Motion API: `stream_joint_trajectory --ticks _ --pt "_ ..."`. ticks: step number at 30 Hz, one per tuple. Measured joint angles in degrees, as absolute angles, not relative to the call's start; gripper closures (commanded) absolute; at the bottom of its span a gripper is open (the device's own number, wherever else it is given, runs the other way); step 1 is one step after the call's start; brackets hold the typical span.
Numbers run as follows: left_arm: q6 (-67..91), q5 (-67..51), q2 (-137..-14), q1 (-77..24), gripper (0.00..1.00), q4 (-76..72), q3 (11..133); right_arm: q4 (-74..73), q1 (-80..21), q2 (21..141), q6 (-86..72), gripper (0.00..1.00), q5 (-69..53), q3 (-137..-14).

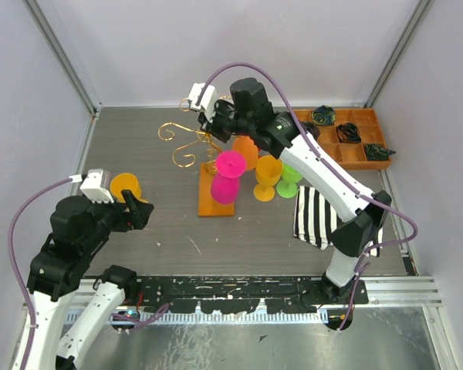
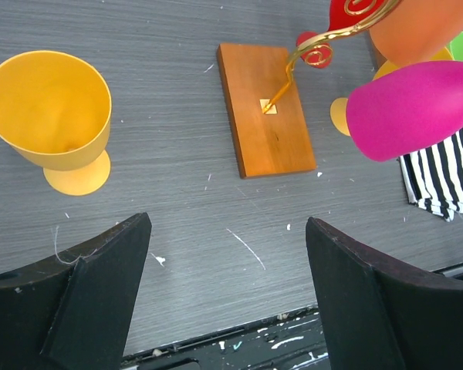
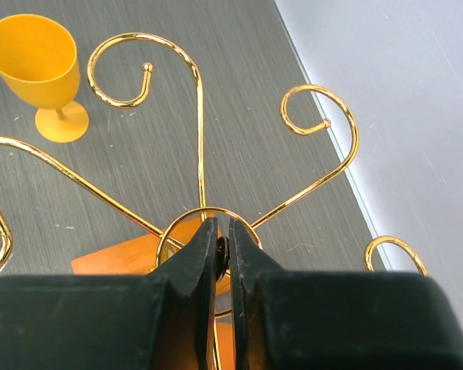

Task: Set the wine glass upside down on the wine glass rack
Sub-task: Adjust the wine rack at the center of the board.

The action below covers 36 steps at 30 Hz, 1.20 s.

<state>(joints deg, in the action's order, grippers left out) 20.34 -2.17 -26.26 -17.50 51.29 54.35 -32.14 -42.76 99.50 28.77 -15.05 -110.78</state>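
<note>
Yellow wine glass point(image 2: 50, 116) upright, mouth up

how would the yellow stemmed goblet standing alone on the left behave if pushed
The yellow stemmed goblet looks like opaque plastic: probably light, stiff, not fragile. Its wide bowl over a small foot suggests it tips easily if pushed high, then likely rolls.

Mia: What do the robot's arms look like?
Tom: The left arm point(image 1: 45, 320) and the right arm point(image 1: 324, 173) are smooth white tubes with big, chunky black joints.
Mia: Any wires?
Tom: Yes. The left purple cable point(image 1: 11, 231) is thin and bendy, and so is the right purple cable point(image 1: 239, 65). There's a little white box point(image 1: 98, 185) near the left end and a second white box point(image 1: 203, 98) on the right.
Mia: And the fingers?
Tom: The fingers point(image 2: 100, 293) are thick and dull black, with tiny white specks.
</note>
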Motion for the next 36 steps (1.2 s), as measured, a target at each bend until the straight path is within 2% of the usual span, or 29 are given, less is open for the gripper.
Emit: stream_joint_trajectory --ticks 12,17,23,33,36 --pt "20.1 -2.2 -26.0 -17.5 0.12 51.0 54.3 -41.5 -39.2 106.4 37.3 0.99 -28.4 -122.1" --pt "20.0 -2.2 -26.0 -17.5 0.12 50.4 54.3 -42.4 -38.9 106.7 39.1 0.87 -29.9 -122.7" --pt "19.9 -2.2 -26.0 -17.5 0.12 50.3 54.1 -43.6 -38.9 107.2 38.7 0.63 -30.1 -124.0" --pt "19.7 -2.3 -26.0 -17.5 0.12 50.1 53.4 -42.6 -38.9 106.5 34.8 0.53 -27.7 -123.5" --pt "19.7 -2.3 -26.0 -17.5 0.12 50.0 53.4 -39.9 -38.9 105.1 32.2 0.45 -26.3 -122.1"
